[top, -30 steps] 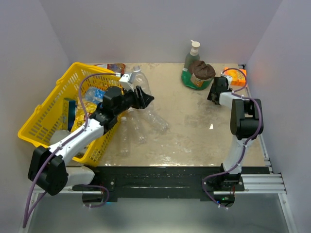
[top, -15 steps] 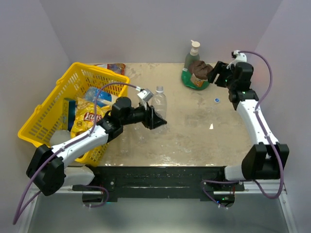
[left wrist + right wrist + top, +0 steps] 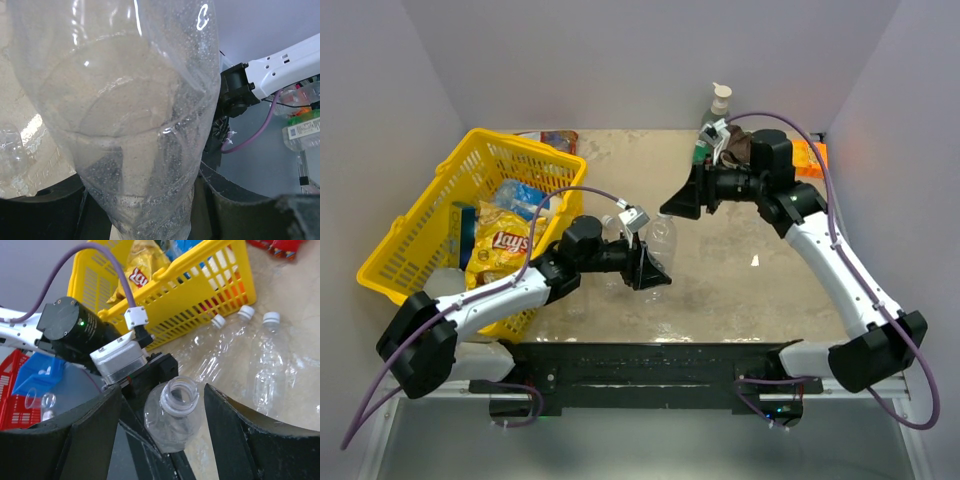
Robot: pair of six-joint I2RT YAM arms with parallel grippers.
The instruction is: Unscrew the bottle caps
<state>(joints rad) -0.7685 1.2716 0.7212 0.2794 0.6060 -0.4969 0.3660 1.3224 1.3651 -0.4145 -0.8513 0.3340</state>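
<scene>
My left gripper [image 3: 648,270] [image 3: 150,215] is shut on the lower body of a clear ribbed bottle [image 3: 662,235] [image 3: 125,100] and holds it tilted above the table. The bottle's neck [image 3: 180,390] is open, with no cap on it. My right gripper [image 3: 682,200] [image 3: 162,390] is open, one finger on each side of that neck, apart from it. Three more clear bottles lie on the table by the basket, with white caps [image 3: 217,320] [image 3: 245,313] [image 3: 271,317] on them.
A yellow basket [image 3: 380,265] [image 3: 200,280] with a chip bag and other packets stands at the left. At the back stand a green pump bottle [image 3: 718,110], a brown item [image 3: 735,148] and an orange box [image 3: 810,155]. A red packet [image 3: 558,140] lies behind the basket.
My right arm has swung from the back right over to the held bottle's neck. The left gripper has carried the bottle a little nearer and to the right.
</scene>
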